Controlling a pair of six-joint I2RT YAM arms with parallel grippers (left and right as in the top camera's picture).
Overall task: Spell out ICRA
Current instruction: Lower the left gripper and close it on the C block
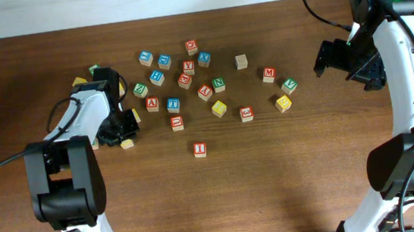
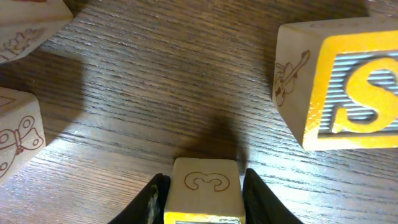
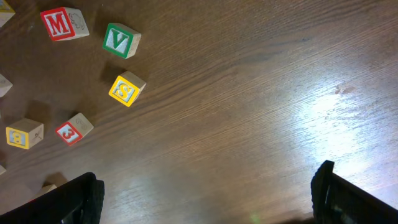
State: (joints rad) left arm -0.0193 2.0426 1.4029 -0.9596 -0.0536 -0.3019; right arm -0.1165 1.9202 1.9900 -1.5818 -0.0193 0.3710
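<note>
Left jaws pinch a yellow-edged block (image 2: 202, 190) on the tabletop (image 2: 161, 81). Right jaws spread wide — hovering above it

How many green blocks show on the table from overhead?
3 clear: a block at the cluster's left, the N block mid-cluster, the V block at right. A greenish block behind the left arm may be a fourth.

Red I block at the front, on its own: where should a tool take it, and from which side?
Take the red I block by two opposite side faces, coming straight down from above. It lies flat with the letter face up, and bare table surrounds it. That leaves room down either pair of sides, with no neighbouring block crowding it.
</note>
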